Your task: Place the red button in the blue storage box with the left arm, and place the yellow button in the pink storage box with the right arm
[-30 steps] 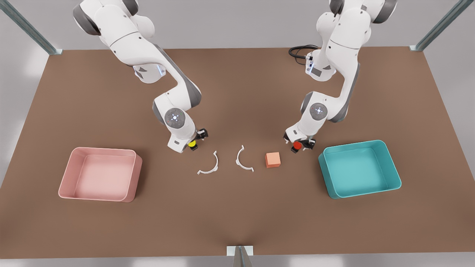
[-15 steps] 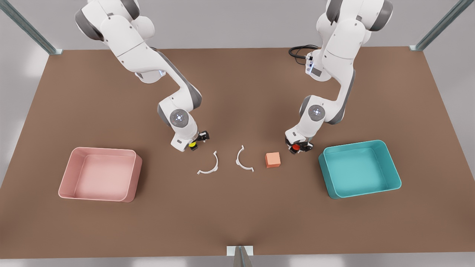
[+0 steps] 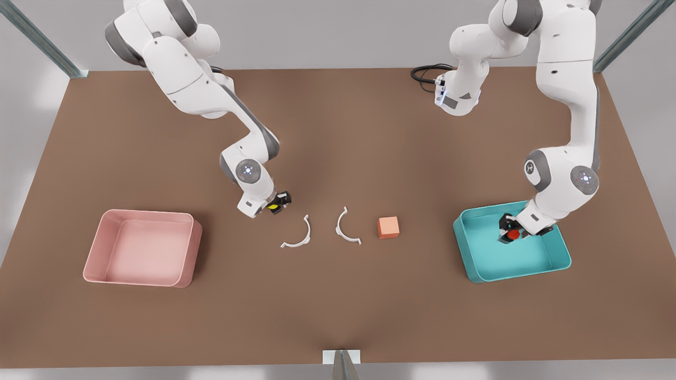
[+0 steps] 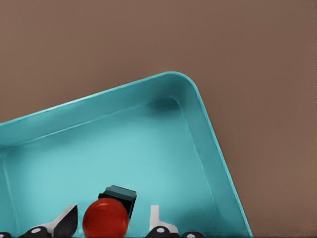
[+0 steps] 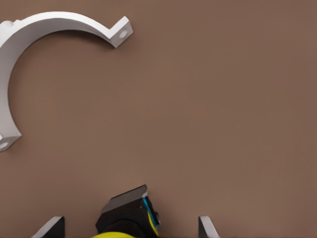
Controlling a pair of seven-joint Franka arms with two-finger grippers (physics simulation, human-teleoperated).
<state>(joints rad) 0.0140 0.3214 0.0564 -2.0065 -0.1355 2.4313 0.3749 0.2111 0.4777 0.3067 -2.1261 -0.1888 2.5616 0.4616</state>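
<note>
The pink storage box sits on the brown desk at the front view's left, near the viewer's side. To its right, well apart from it, the right gripper hangs low over the desk, its fingers spread wider than the yellow button between them, so whether they pinch the button cannot be told. Just right of it lie two white curved clips, the first clip and the second clip, then a salmon-orange cube. At the front view's right stands the blue storage box. The left gripper is inside that box's outline, above its floor, its fingers on either side of the red button; a gap shows beside the red cap, so a firm pinch cannot be told.
</note>
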